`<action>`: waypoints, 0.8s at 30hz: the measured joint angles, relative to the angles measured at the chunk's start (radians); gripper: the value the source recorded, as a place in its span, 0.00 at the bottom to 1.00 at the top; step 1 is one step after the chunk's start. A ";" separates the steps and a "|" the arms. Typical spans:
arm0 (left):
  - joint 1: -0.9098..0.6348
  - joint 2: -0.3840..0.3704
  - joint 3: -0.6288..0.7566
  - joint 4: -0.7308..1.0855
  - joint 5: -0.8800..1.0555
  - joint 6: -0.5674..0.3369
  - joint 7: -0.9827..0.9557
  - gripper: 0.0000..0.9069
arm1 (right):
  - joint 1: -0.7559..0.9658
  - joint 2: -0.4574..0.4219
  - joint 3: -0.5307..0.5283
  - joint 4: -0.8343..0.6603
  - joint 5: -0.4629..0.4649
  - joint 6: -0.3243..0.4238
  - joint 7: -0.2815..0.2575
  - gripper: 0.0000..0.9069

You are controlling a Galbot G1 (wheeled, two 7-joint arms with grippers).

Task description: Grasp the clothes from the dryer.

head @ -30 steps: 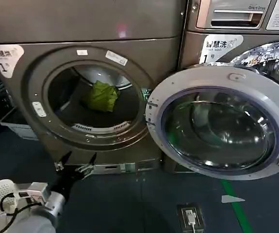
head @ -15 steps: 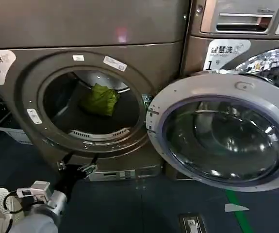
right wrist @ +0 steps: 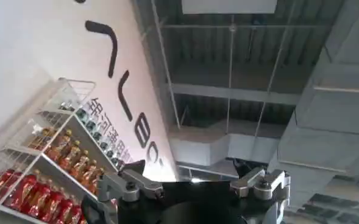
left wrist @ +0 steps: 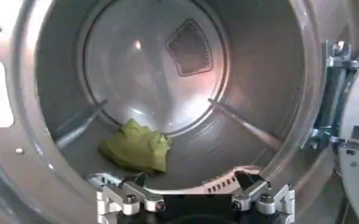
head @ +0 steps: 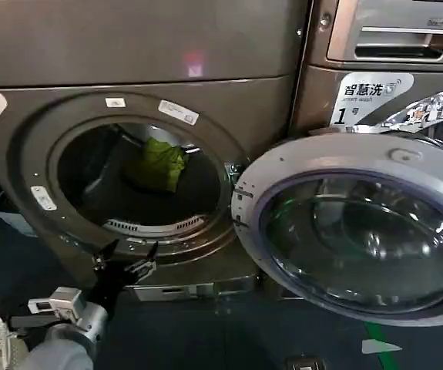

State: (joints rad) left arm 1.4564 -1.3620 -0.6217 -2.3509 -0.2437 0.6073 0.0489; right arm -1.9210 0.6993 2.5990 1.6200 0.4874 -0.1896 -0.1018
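Change: the bronze-brown metal dryer looms larger than a second ago; the left gripper has moved nearer its round mouth.
Room: dark floor; grey-rimmed glass door swung open at 3 o'clock.
Cloth: the small wrinkled olive-green clothes lie on the drum floor.
Left jaws: released, empty, below the mouth at 6 o'clock.
Right gripper: jaws spread, empty, aimed at a ceiling.

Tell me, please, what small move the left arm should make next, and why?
Probably advance the left gripper up and forward through the dryer mouth. Its fingers are open, it sits just below the porthole rim, and the clothes lie untouched on the drum floor with the door swung clear.
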 measured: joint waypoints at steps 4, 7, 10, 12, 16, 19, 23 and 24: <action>0.000 0.000 -0.003 0.000 -0.001 0.000 0.000 1.00 | 0.003 0.002 -0.003 0.002 0.001 -0.001 -0.003 1.00; -0.002 0.000 -0.006 0.000 -0.002 0.000 0.000 1.00 | 0.005 0.003 -0.004 0.006 0.006 -0.003 -0.004 1.00; -0.004 0.000 -0.007 0.000 -0.003 0.000 0.000 1.00 | 0.006 0.003 -0.005 0.008 0.009 -0.003 -0.005 1.00; -0.005 0.000 -0.007 0.000 -0.003 0.000 0.000 1.00 | 0.006 0.003 -0.005 0.008 0.010 -0.003 -0.005 1.00; -0.008 -0.001 -0.006 0.003 -0.003 0.000 0.000 1.00 | 0.005 0.002 -0.004 0.008 0.012 -0.003 -0.006 1.00; -0.009 -0.001 -0.004 0.003 -0.003 0.000 0.000 1.00 | 0.004 0.000 -0.003 0.008 0.012 -0.004 -0.007 1.00; -0.010 -0.002 -0.003 0.004 -0.003 0.000 0.000 1.00 | 0.000 -0.002 0.003 0.007 0.013 -0.004 -0.008 1.00; -0.011 -0.002 -0.002 0.004 -0.003 0.000 0.000 1.00 | -0.002 -0.002 0.005 0.006 0.014 -0.004 -0.008 1.00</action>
State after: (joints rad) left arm 1.4452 -1.3636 -0.6241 -2.3472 -0.2466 0.6070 0.0490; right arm -1.9225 0.6973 2.6043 1.6262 0.5010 -0.1934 -0.1095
